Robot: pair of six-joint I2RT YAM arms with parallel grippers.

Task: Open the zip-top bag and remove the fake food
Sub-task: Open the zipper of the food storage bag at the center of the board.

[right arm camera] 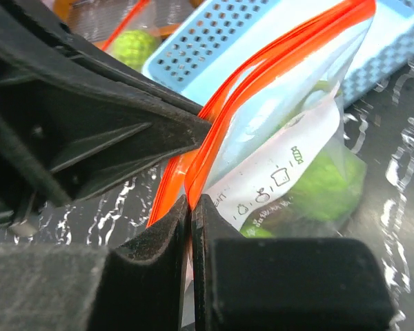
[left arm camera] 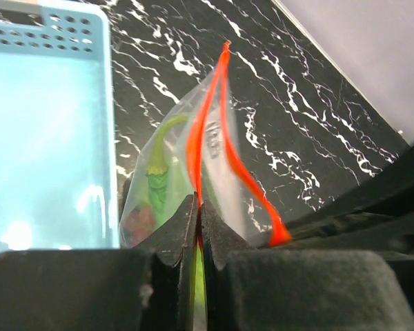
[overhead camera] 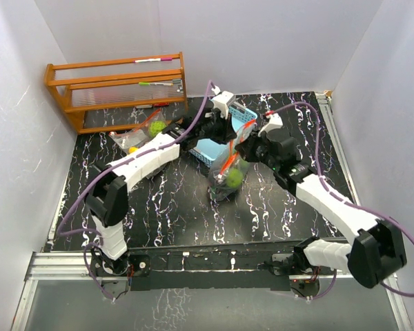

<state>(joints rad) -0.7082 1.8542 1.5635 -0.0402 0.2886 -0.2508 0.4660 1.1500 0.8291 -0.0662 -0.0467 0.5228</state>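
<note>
The clear zip-top bag (overhead camera: pixel 225 181) with an orange zip strip (left arm camera: pixel 205 124) hangs between both grippers above the black table. My left gripper (left arm camera: pixel 199 202) is shut on one lip of the orange strip. On the other lip, my right gripper (right arm camera: pixel 191 200) is shut as well, facing the left fingers (right arm camera: pixel 124 134). The mouth gapes a little between the two orange lips. The fake food is inside: a bumpy lime-green ball (right arm camera: pixel 328 183), also seen from above (overhead camera: pixel 233 178), a long green vegetable (left arm camera: pixel 159 172) and a dark piece (left arm camera: pixel 139 222) low in the bag.
A light-blue basket (overhead camera: pixel 247 117) stands right behind the bag and fills the left of the left wrist view (left arm camera: pixel 48 138). At the back left is a wooden rack (overhead camera: pixel 117 86); in front of it lies a second clear bag with a lime-green ball (overhead camera: pixel 156 127).
</note>
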